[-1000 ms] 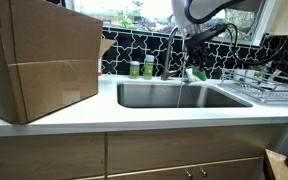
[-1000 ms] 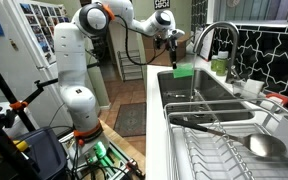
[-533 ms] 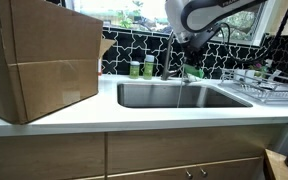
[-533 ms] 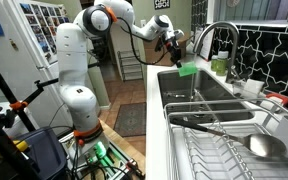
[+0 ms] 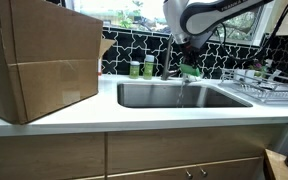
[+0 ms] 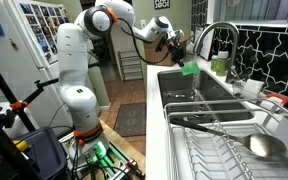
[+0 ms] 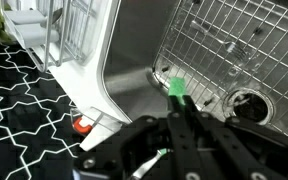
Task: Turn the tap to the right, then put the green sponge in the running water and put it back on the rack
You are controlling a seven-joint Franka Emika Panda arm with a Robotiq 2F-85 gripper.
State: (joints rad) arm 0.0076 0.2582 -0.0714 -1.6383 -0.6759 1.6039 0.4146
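Observation:
My gripper [image 5: 187, 62] is shut on the green sponge [image 5: 191, 71] and holds it above the steel sink [image 5: 174, 95], beside the tall gooseneck tap [image 6: 216, 35]. In an exterior view the sponge [image 6: 189, 68] hangs under the gripper [image 6: 176, 52] over the basin's far end. In the wrist view the sponge [image 7: 176, 87] sticks out between the closed fingers [image 7: 179, 108] above the sink's wire grid [image 7: 224, 40]. A thin stream of running water [image 5: 180, 92] falls into the sink just below the sponge.
A large cardboard box [image 5: 39, 60] stands on the counter. Two small green-and-white containers [image 5: 141, 68] stand behind the sink. A wire dish rack [image 5: 264, 82] with utensils sits beside the basin; it also shows in an exterior view [image 6: 224, 140].
The gripper with the sponge has moved only a little and still sits by the water stream.

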